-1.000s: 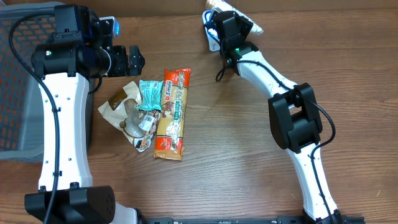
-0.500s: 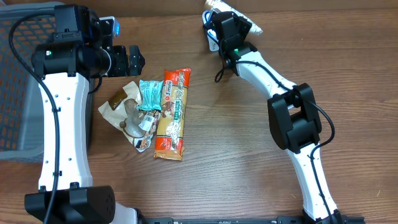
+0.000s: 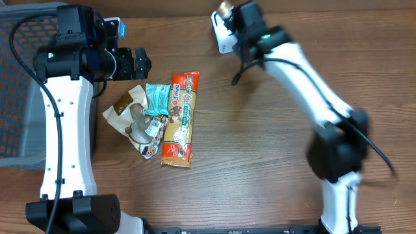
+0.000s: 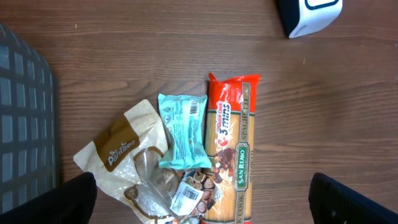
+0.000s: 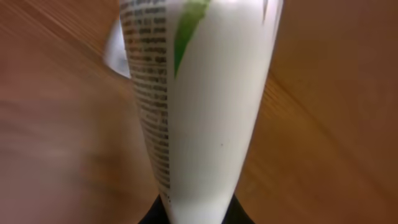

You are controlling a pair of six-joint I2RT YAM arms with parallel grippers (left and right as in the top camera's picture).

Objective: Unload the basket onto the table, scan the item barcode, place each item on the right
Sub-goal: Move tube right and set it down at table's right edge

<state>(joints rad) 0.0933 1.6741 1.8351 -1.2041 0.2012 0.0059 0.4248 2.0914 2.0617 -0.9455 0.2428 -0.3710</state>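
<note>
My right gripper [image 3: 246, 25] is shut on a white tube [image 5: 205, 93] with small print and a green mark. The tube fills the right wrist view, its flat end pinched in the right gripper [image 5: 196, 214]. From overhead the tube's gold cap end [image 3: 225, 8] shows at the table's far edge, over a white barcode scanner [image 3: 223, 40] that also shows in the left wrist view [image 4: 309, 15]. My left gripper [image 3: 133, 63] hangs open above a pile of packets, with nothing between its fingers [image 4: 68, 199].
The pile holds a red spaghetti pack [image 3: 179, 120], a teal packet [image 3: 156, 99] and a brown-and-white pouch [image 3: 130, 114]. A grey mesh basket [image 3: 16, 84] stands at the left edge.
The right arm has swung, blurred now, with its elbow further right and lower. The gripper with the tube has turned above the scanner. The left arm has stayed still.
</note>
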